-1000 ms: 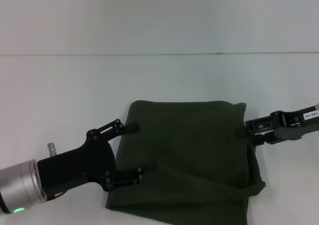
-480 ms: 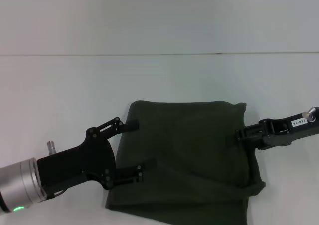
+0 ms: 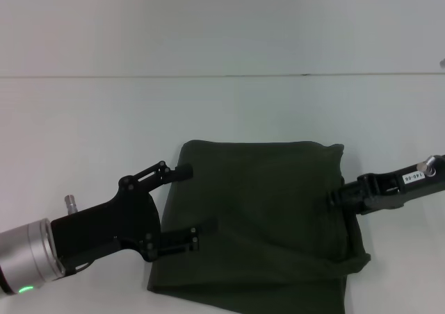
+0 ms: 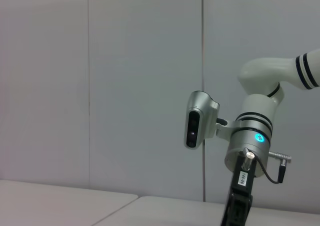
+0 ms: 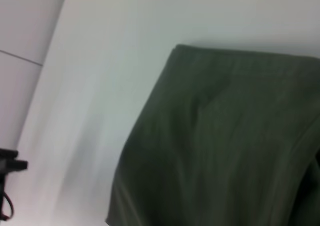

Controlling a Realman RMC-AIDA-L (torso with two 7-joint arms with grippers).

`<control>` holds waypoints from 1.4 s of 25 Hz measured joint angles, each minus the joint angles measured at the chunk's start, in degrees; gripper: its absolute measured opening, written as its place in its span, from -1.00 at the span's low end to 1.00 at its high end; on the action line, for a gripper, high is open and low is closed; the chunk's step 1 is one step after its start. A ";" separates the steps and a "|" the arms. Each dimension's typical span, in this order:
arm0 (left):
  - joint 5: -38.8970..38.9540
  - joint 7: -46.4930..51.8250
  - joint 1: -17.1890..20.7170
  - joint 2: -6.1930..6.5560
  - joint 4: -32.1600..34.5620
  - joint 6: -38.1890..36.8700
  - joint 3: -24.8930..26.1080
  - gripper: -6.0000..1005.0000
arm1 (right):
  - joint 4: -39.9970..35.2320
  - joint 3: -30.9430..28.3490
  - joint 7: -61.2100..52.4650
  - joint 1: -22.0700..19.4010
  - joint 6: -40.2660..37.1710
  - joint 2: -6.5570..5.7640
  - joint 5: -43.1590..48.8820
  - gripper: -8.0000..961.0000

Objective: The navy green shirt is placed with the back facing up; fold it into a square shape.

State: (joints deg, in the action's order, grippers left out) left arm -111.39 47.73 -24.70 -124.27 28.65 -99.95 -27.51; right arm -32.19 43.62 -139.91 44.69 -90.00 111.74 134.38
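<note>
Head view shows the navy green shirt [image 3: 259, 220] lying folded into a rough square on the white table [image 3: 90, 133], plain side up, one layer sticking out at its right near corner. The left gripper [image 3: 188, 204] sits at the shirt's left edge, fingers spread wide, holding nothing. The right gripper [image 3: 338, 199] has turned and come down slightly at the right edge over the last second; whether its fingers pinch cloth I cannot tell. The fold looks essentially done, with only tidying left.
</note>
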 joint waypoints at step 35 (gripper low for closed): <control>0.74 0.00 -0.43 0.00 0.00 0.02 0.08 0.75 | -0.28 -5.17 3.34 -3.96 -2.89 -0.94 -1.75 -0.97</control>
State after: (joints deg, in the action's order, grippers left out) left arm -110.66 47.72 -25.12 -124.28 28.65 -99.94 -27.42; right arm -32.47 38.45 -136.57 40.74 -92.89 110.80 132.63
